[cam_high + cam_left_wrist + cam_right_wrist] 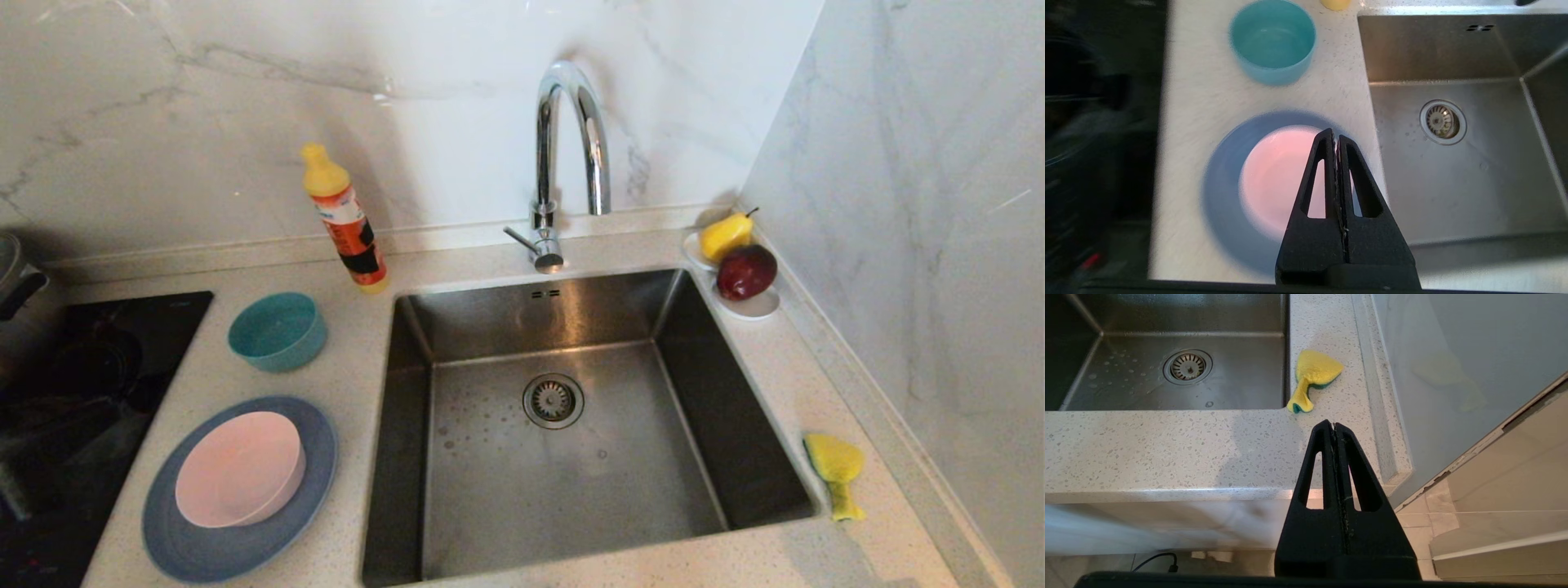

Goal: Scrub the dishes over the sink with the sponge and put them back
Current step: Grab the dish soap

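Left gripper [1336,139] pressed together above pink bowl [1278,175] nested on blue plate [1220,204] near counter's [359,376] front edge, teal bowl [276,331] behind, sink [571,457] alongside, right gripper [1334,426] likewise closed off the counter's front right corner, sponge [1312,377] beside basin's right rim.

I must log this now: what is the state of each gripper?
Left gripper: closed, holding nothing, above the pink bowl.
Right gripper: closed, holding nothing, near the sponge.

Teal bowl [277,331], pink bowl [239,469] on slate-blue plate [196,539] — yellow-green sponge [836,472], speckled counter [359,359].
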Available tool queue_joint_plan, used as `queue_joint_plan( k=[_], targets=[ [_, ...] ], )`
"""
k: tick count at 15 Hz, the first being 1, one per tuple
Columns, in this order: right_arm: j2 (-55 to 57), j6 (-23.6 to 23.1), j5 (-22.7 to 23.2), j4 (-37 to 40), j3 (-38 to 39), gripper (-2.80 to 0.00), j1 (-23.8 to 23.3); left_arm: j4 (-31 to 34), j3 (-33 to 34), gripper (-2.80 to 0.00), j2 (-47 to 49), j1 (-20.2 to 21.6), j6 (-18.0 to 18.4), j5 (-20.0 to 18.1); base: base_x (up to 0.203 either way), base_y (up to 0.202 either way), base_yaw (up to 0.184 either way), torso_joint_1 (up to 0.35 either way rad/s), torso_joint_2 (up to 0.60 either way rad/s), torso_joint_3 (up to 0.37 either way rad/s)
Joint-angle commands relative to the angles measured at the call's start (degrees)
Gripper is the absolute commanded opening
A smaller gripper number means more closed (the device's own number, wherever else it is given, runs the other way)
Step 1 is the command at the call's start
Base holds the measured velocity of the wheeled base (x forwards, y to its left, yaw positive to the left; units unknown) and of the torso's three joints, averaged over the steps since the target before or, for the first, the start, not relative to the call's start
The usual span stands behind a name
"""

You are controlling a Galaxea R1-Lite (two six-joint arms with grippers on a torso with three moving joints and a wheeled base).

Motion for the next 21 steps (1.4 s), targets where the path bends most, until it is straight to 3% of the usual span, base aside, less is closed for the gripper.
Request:
queue_joint_plan(
  k=[1,4,9,10,17,21],
  targets=[
    [-0.11,-0.06,0.0,0.02,0.0,-2.8,0.02,-3.36,-4.16,-2.8,17.62,-0.44,-1.75,-0.32,0.0,0.0,0.0,0.0,0.0,0.0],
    [-0.11,-0.05,0.0,0.02,0.09,-2.8,0.02,-6.77,-9.86,-2.8,25.76,-1.62,-3.4,-0.41,0.0,0.0,0.0,0.0,0.0,0.0],
    [-0.11,0.02,0.0,0.02,0.0,-2.8,0.02,-9.49,-13.23,-2.8,29.26,-4.84,-3.26,0.62,0.0,0.0,0.0,0.0,0.0,0.0],
    [-0.11,-0.02,0.0,0.02,0.0,-2.8,0.02,-10.47,-13.48,0.0,29.98,-5.26,-3.26,0.81,0.0,0.0,0.0,0.0,0.0,0.0],
    [-0.11,0.0,0.0,0.02,0.0,-2.8,0.02,-22.27,-13.04,0.0,37.38,-7.5,-3.07,3.95,0.0,0.0,0.0,0.0,0.0,0.0],
    [-0.11,0.02,0.0,0.02,0.0,-2.8,0.02,-22.77,-12.82,0.0,39.64,-10.13,-2.96,5.2,0.0,0.0,0.0,0.0,0.0,0.0]
  ],
)
